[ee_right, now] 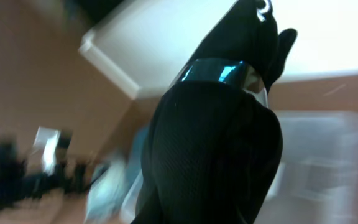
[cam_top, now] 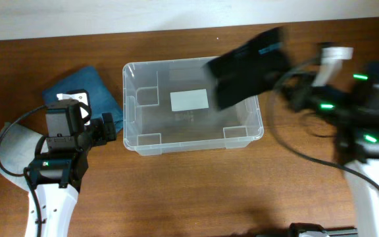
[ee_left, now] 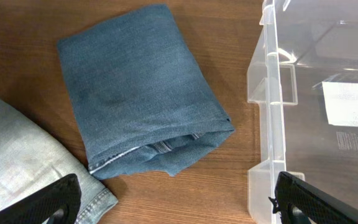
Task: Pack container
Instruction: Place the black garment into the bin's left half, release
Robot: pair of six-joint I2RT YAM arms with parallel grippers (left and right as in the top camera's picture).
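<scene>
Container [cam_top: 129,105] below black garment [cam_top: 242,72] clamped in right claw [cam_top: 283,69]; left claw [ee_left: 179,202], wrist view: wide, empty

Folded blue denim [ee_left: 142,93], wooden table [cam_top: 196,191]

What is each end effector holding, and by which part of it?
Right end effector: a black garment, up over the container; motion blur hides the grip spot. Left end effector: open, holding nothing.
</scene>
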